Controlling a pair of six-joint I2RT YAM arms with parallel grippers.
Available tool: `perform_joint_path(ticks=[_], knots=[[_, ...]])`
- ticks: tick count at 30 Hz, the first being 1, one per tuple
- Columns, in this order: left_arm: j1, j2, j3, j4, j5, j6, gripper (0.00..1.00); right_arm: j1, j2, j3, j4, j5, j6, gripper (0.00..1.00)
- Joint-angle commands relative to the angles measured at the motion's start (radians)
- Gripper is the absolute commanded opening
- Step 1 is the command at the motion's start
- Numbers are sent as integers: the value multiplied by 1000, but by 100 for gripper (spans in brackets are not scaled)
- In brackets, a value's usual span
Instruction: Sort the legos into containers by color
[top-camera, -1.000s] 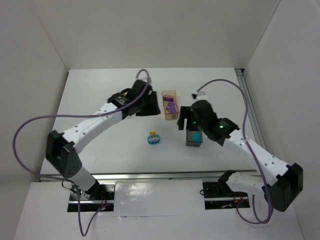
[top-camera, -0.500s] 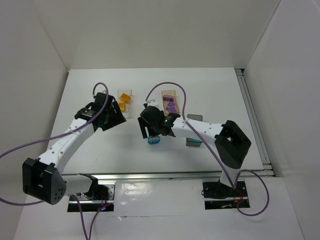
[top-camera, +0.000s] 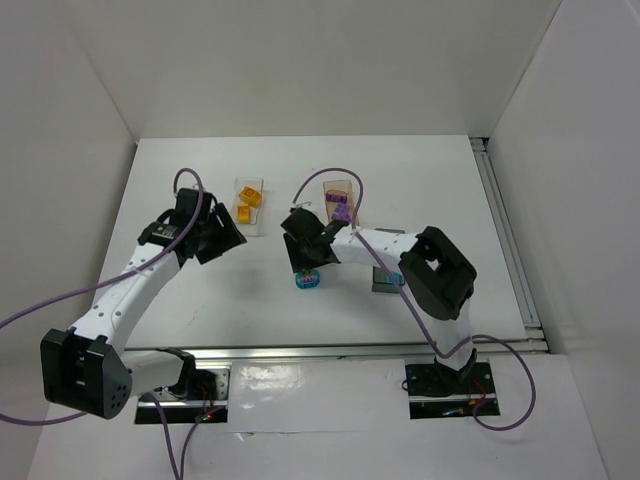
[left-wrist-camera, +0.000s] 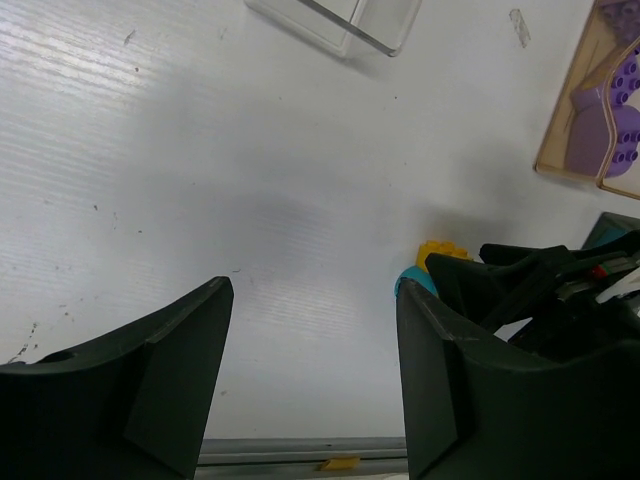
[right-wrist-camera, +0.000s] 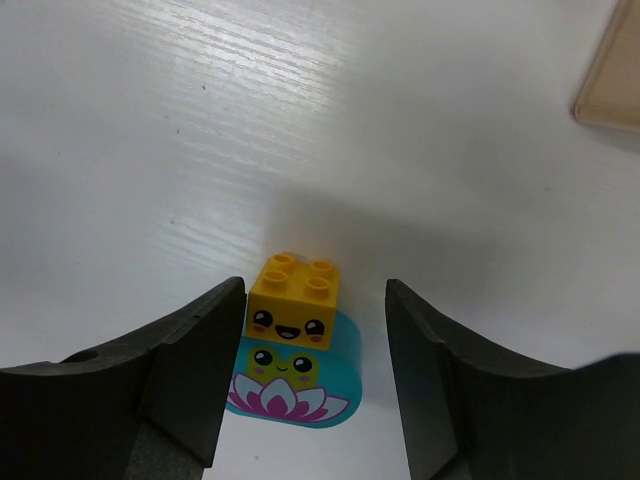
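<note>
Right jaws stand open astride the yellow brick (right-wrist-camera: 293, 295), stacked on the teal brick (right-wrist-camera: 290, 385) in the middle of the counter (top-camera: 240, 310), probably to pull it off. Left jaws hang wide and empty, out of the way.

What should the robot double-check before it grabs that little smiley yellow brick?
1. Right gripper straddles the yellow brick: ok.
2. Jaws closed on it: not ok, a gap shows on one side.
3. Yellow brick free of the teal brick: not ok, it sits stacked on top.
4. Clear bin holding yellow bricks is uncovered: ok.
5. Left gripper open, empty and off to the side: ok.
6. Dark grey bin unobstructed: cannot tell, the arm partly hides it.
</note>
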Motion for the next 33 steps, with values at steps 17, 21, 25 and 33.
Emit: perform_joint_path(ticks=[17, 21, 25, 33], knots=[[-59, -143, -298, 513, 508, 76, 93, -32, -155, 27, 54, -131, 24, 25], [-139, -101, -329, 628, 502, 54, 95, -32, -204, 52, 44, -177, 56, 25], [-202, -72, -341, 677, 464, 54, 95, -32, -247, 41, 57, -201, 76, 25], [-271, -49, -364, 773, 396, 11, 86, -32, -267, 41, 75, -243, 94, 25]])
